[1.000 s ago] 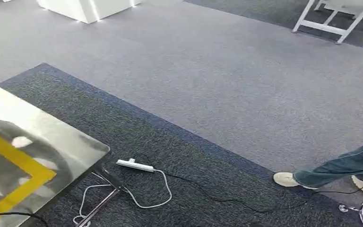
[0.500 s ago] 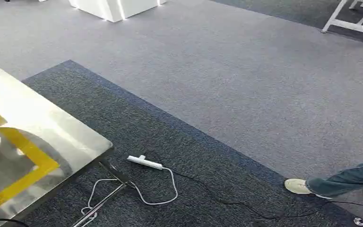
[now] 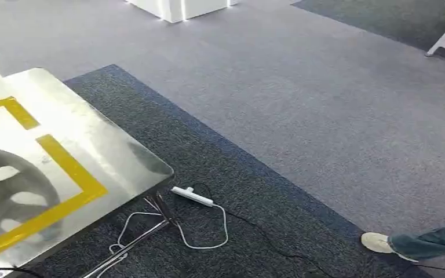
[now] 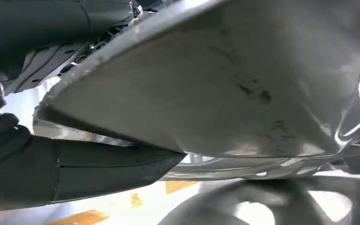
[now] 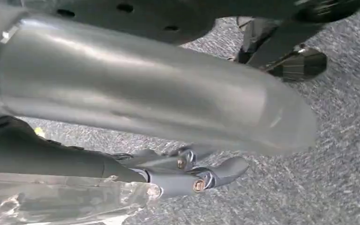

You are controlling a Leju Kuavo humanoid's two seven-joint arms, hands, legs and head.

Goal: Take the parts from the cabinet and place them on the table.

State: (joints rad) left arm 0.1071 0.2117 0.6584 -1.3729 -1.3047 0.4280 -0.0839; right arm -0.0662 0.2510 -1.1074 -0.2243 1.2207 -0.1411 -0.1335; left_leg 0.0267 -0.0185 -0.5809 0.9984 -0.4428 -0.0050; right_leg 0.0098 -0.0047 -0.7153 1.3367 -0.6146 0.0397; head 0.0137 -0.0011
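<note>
A shiny steel table (image 3: 92,145) marked with yellow tape (image 3: 64,168) stands at the robot's left, on dark blue carpet (image 3: 237,191) that borders paler grey carpet (image 3: 301,87). In the left wrist view, the left hand (image 4: 37,164) grasps a large grey metal part (image 4: 206,93), dark fingers (image 4: 112,166) pressed under its rim, just above the tabletop, where the part's reflection shows. In the head view a rounded grey shape with openings, the same part's reflection, shows on the tabletop at the table's near left edge. In the right wrist view, the right hand (image 5: 187,176) hangs over the carpet, fingers loosely extended and grasping nothing. A white power strip (image 3: 192,196) and white cable (image 3: 208,234) lie on the floor beside the table leg (image 3: 145,237). A person's shoe (image 3: 378,242) and jeans leg (image 3: 434,243) stand at the far right.
</note>
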